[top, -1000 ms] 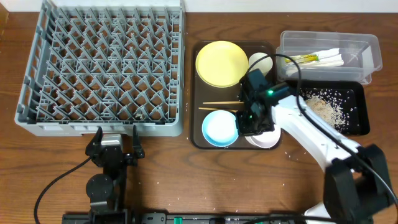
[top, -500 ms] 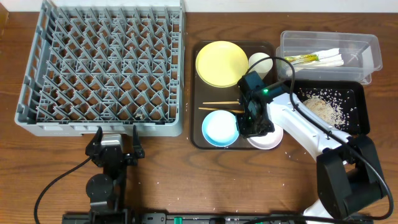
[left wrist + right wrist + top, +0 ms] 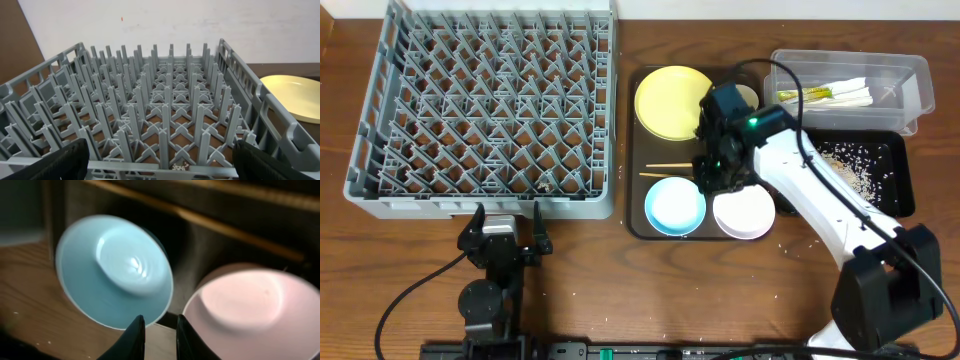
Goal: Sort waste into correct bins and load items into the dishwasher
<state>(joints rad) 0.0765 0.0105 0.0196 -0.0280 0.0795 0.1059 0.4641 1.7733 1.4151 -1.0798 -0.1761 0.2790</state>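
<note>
Right arm lifted clear of white bowl, near chopsticks.

My left gripper low and level, jaws spread wide and empty, my right arm stretched diagonally forward, wrist bent down, right gripper pointing downward, fingertips narrowly parted, nothing between them

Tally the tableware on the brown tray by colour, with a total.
Yellow: 1, round yellow plate
Light blue: 1, light blue bowl
White: 2, white bowl, small white cup
Wood: 1, pair of thin wooden chopsticks
Total: 5
</note>
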